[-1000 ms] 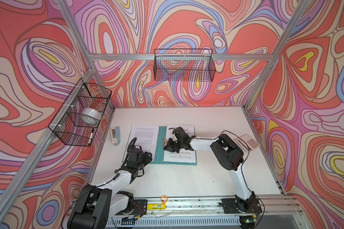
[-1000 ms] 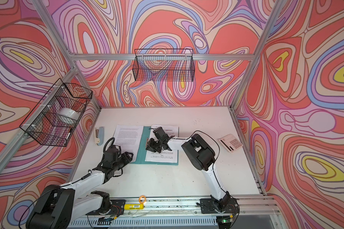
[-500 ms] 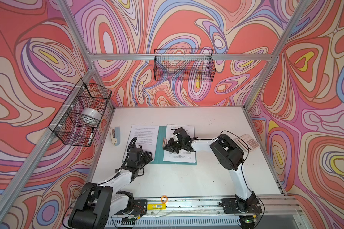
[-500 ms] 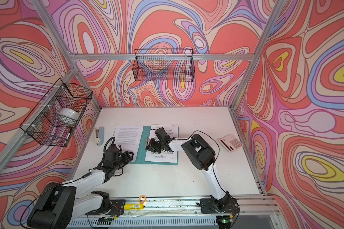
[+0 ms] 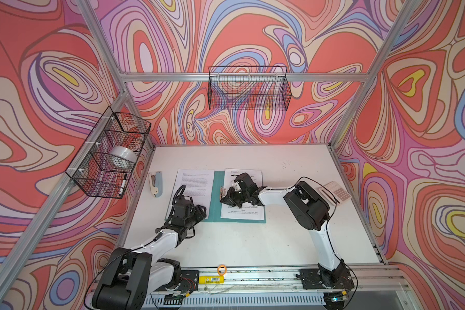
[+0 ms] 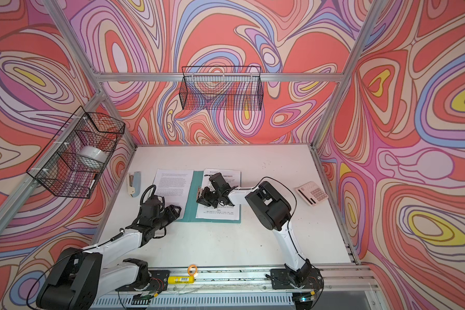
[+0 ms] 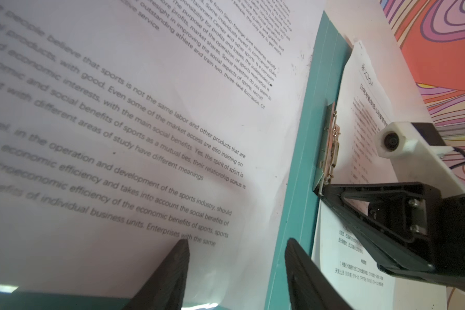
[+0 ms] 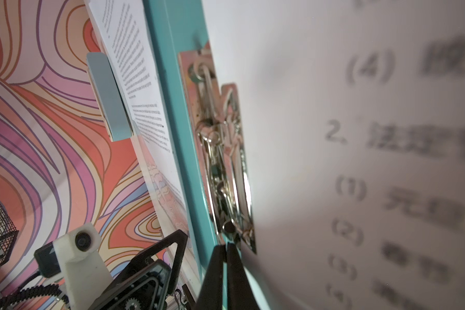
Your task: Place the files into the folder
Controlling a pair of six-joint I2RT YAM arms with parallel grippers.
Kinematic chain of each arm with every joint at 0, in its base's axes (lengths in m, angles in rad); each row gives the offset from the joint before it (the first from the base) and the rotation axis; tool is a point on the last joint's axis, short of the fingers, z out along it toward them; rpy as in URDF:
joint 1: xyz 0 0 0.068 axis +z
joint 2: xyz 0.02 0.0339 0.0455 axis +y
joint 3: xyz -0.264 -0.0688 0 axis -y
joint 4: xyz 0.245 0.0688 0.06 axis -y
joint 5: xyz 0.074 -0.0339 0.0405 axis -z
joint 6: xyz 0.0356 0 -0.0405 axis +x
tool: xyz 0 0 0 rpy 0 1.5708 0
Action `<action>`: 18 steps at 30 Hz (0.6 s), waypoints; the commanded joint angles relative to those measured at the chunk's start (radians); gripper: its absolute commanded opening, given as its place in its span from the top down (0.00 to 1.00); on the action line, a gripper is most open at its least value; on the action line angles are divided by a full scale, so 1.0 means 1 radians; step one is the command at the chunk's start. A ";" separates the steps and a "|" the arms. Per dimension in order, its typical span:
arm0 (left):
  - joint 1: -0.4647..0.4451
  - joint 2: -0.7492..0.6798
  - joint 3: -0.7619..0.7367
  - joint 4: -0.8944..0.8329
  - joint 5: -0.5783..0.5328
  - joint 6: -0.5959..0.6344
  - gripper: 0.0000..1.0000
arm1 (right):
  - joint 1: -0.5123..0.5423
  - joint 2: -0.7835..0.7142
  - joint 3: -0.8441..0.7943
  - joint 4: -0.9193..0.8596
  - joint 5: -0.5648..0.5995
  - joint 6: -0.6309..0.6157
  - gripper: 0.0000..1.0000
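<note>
Nearest you, the left gripper point(image 7: 236, 241) stands released, jaws spread and grasping nothing. One fingertip is over the dense sheet point(image 7: 145, 120) and the other over the spine of the folder point(image 5: 214, 194). I judge it is placed there to nudge that sheet across the fold; whether it touches the paper, I cannot tell.

Just beyond, the right gripper point(image 8: 225, 245) is clenched, its tips together against the near end of the metal clip point(image 8: 223, 150). That looks like a press on the clip's lever, so paper can pass under it, but I cannot tell whether anything is nipped between the tips.

The folder lies open and flat on the table point(image 5: 239, 241). The dense sheet rests on its left cover and the headed sheet point(image 5: 242, 214) on its right half, beside the clip.

Count with me: two grippers, one folder, one clip and two sheets. Farther out are one stapler point(image 5: 156, 182) left of the papers and one calculator point(image 5: 336, 192) well apart on the right. Farthest, two wire baskets hang on the walls, one at the side point(image 5: 110, 150) and one at the back point(image 5: 249, 88).
</note>
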 commanded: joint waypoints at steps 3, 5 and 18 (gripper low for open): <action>-0.005 -0.019 0.018 -0.164 0.028 0.019 0.37 | 0.011 0.015 -0.037 -0.127 0.038 -0.020 1.00; -0.005 -0.045 0.034 -0.198 0.019 0.020 0.26 | 0.011 0.009 -0.043 -0.133 0.044 -0.029 1.00; -0.005 -0.228 0.163 -0.414 -0.035 0.050 0.00 | -0.041 -0.163 -0.319 -0.112 0.104 -0.076 1.00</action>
